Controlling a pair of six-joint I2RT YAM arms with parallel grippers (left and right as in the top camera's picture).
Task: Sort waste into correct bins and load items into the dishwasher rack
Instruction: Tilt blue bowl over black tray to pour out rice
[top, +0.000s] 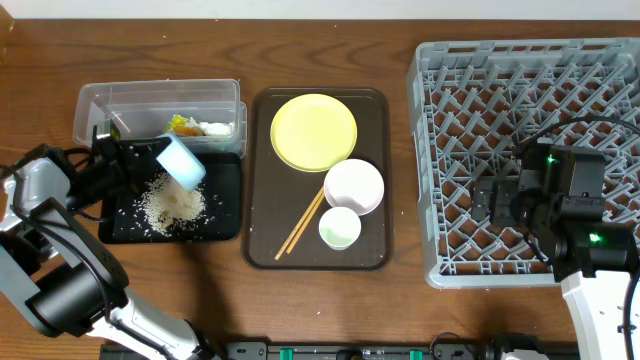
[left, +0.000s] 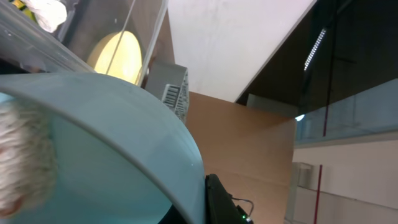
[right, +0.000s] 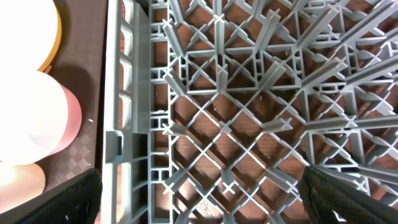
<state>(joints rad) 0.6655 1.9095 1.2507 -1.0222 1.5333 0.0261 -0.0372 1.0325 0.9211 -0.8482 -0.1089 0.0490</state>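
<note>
Overhead, the left gripper (top: 158, 155) clamps the light blue bowl (top: 183, 163), its mouth tipped down above white rice grains (top: 172, 204) heaped on the shallow black tray (top: 226, 222); far right, the right gripper (top: 497, 203) hangs spread, empty, over the grey pegged dishwasher rack (top: 447, 100).

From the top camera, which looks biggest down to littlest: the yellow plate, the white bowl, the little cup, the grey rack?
1. grey rack, by far the biggest
2. yellow plate
3. white bowl
4. little cup
No two look alike in size.
</note>
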